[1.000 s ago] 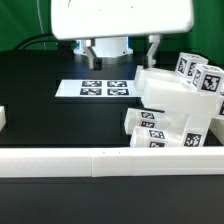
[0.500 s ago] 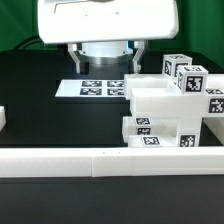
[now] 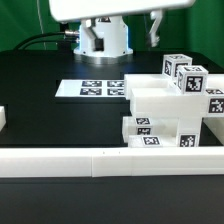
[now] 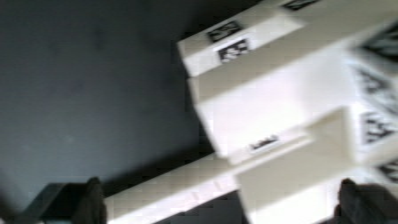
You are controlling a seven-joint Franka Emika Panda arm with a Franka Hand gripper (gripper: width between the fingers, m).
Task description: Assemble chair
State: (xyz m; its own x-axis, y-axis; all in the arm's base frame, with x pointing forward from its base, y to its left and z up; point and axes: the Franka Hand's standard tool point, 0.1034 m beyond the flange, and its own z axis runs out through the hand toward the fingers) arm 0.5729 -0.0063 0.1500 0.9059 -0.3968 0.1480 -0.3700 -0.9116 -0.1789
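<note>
The chair [image 3: 168, 104] is a cluster of white blocky pieces with black-and-white tags. It stands on the black table at the exterior view's right, against the front rail. My gripper [image 3: 121, 30] hangs above and behind it, open and empty, with one dark finger [image 3: 155, 25] clear of the parts. In the wrist view the chair [image 4: 285, 90] lies below the gripper [image 4: 217, 203]. Both dark fingertips [image 4: 80, 200] stand wide apart at the frame's edge and touch nothing.
The marker board [image 3: 100, 88] lies flat on the table behind the chair. A long low white rail [image 3: 90, 161] runs along the front edge. A small white piece [image 3: 3, 118] sits at the exterior view's left edge. The robot base [image 3: 105, 40] stands at the back.
The chair pieces went from tilted to resting level on the table. The gripper then rose away from them and holds nothing.
</note>
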